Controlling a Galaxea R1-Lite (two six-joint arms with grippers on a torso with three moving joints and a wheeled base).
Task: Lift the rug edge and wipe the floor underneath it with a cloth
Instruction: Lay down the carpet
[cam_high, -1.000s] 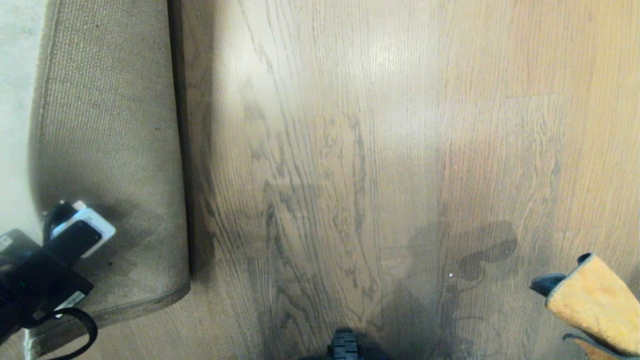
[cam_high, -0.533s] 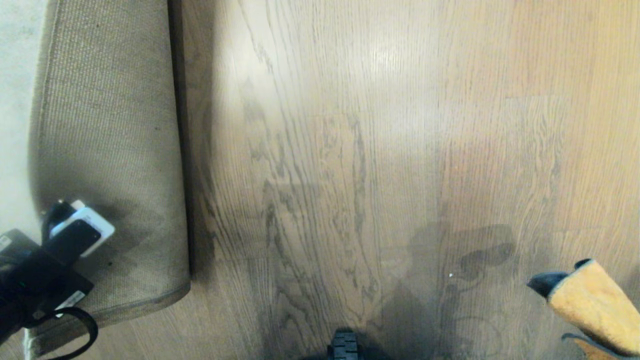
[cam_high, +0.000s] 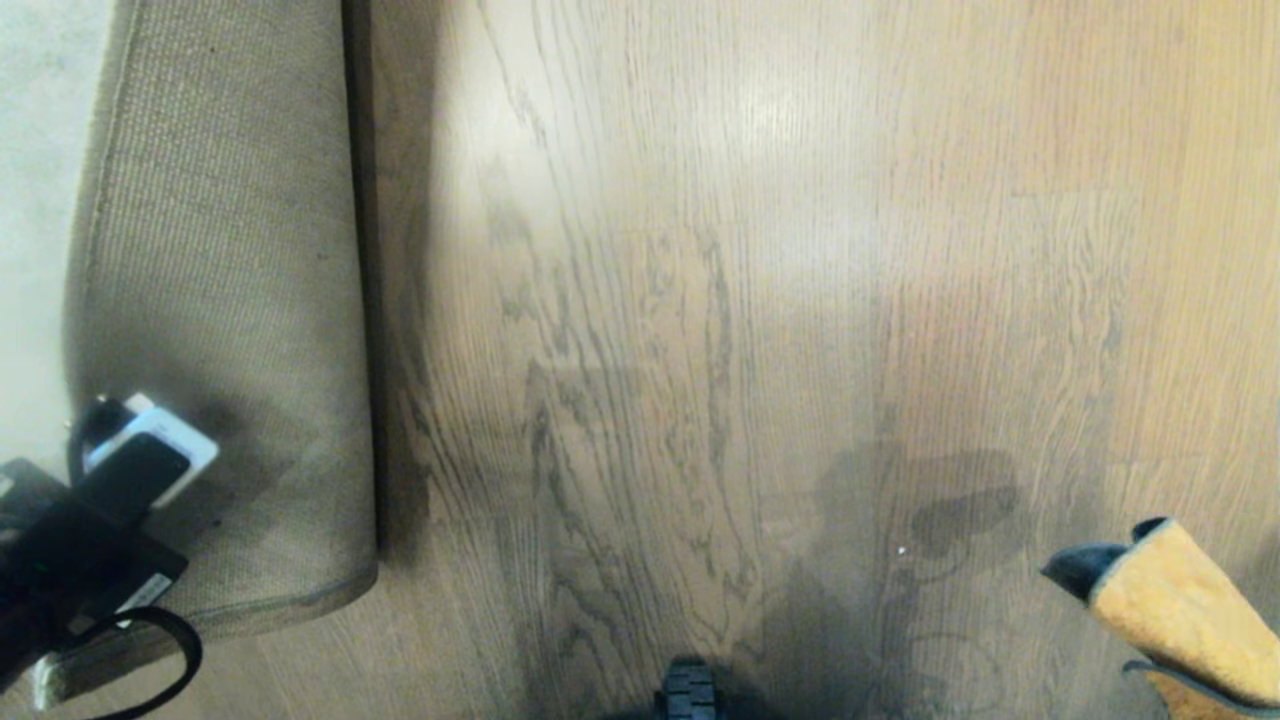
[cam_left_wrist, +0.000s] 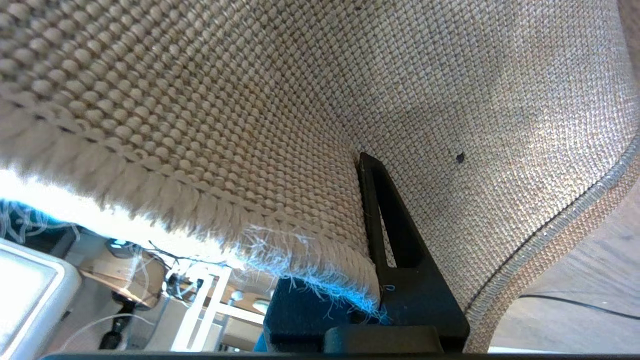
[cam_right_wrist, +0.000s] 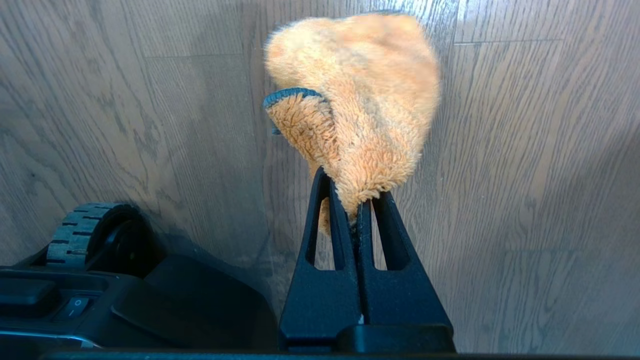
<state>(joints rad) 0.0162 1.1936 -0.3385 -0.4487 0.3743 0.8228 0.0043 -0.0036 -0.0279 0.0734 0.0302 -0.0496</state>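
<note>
The rug edge (cam_high: 220, 300) is folded back at the left, its tan woven backing facing up above the pale pile. My left gripper (cam_high: 110, 470) is at the lower left, shut on the rug edge. In the left wrist view one black finger (cam_left_wrist: 395, 235) lies against the backing and the fringed rug edge (cam_left_wrist: 280, 240) hides the other. My right gripper (cam_right_wrist: 352, 185) is shut on the orange fluffy cloth (cam_right_wrist: 360, 100), which hangs above the floor (cam_right_wrist: 525, 175). The cloth (cam_high: 1170, 610) shows at the head view's lower right, with bare wood floor (cam_high: 700, 300) between it and the rug.
My base's wheel (cam_high: 690, 690) pokes in at the bottom centre and is also in the right wrist view as a ribbed wheel (cam_right_wrist: 85, 235). A dark patch (cam_high: 960, 510) marks the floor left of the cloth. A black cable loop (cam_high: 150, 650) hangs from my left arm.
My left gripper has shifted slightly left with the rug edge still in it. The cloth in my right gripper has swung a little to the left.
</note>
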